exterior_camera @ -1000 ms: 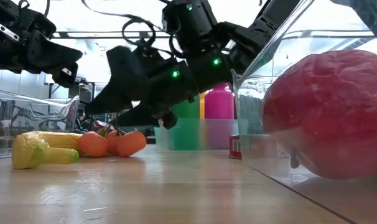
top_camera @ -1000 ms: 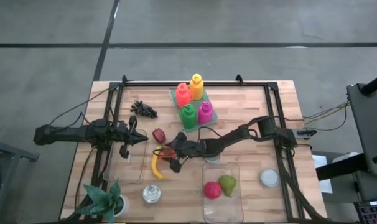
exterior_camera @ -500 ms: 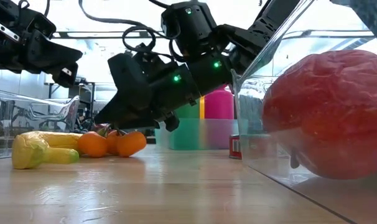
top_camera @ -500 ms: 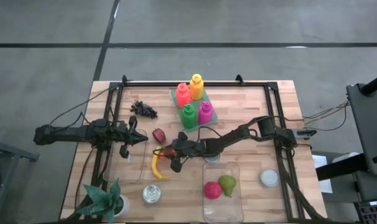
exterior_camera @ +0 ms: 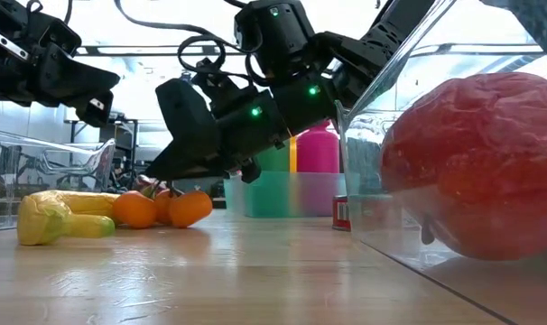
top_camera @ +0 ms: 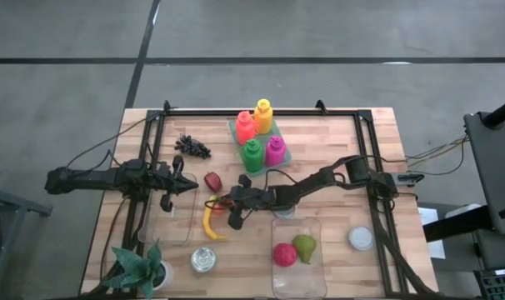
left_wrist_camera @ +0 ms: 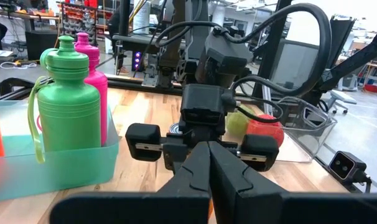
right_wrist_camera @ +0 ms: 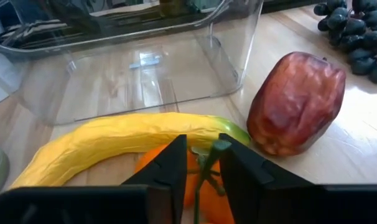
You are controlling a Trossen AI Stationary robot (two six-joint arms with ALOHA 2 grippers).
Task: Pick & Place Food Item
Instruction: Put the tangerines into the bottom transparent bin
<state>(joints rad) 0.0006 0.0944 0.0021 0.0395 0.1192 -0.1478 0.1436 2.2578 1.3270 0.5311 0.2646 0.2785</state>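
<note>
- Right gripper is reaching from the table's right side toward the middle, its arm stretched low and nearly flat over the wood, fingers pointing at the fruit cluster.
- Its fingers are pinching together on the green stem of the orange fruits, which are sitting on the table against the banana.
- From table height, this gripper is tilting downward, with its tips right over the orange fruits.
- That banana is lying just beside the dark red apple, with the grapes farther off toward the table's back.
- Left gripper is hanging over the clear tray on the left, its arm extended level from the left edge; its fingers are pressed together with nothing between them.
- Another clear tray near the front is holding a red fruit and a green pear.
- Four coloured bottles are standing in a teal holder at the back.
</note>
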